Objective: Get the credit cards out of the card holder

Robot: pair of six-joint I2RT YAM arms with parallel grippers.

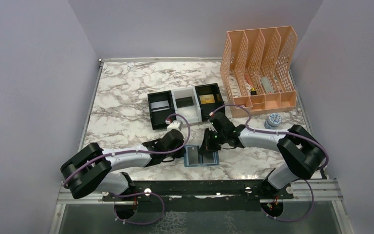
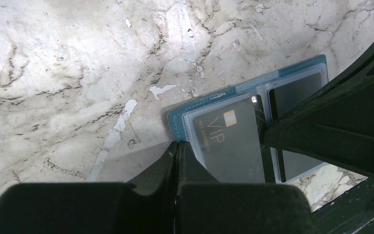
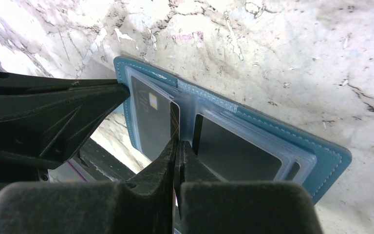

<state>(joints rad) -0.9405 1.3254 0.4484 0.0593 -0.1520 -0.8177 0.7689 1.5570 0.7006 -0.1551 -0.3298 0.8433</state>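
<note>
Card holder (image 1: 202, 156) lies open near the front of the desk (image 1: 126, 97), the left end effector (image 2: 177, 148) clenched against its outer edge, the right end effector (image 3: 176, 146) grasping the grey card (image 2: 224, 141) at the fold. If the left one slips, the holder may lift with the card. The tray (image 1: 152, 117) behind holds a silver card (image 1: 159, 106), a black card (image 1: 184, 102) and a gold card (image 1: 206, 99).

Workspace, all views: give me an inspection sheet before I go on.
Surface: marble table.
Job's things: card holder open flat; VIP card in its panel nearer the left arm, dark card in the other; silver card, black card, gold card in the tray, one per compartment.
Clutter: peach file organiser, round tin.
Grippers: left gripper shut, tip at the holder's corner; right gripper shut on the VIP card's edge.
Cables: purple cables along both arms.
Surroundings: plain walls on three sides.
</note>
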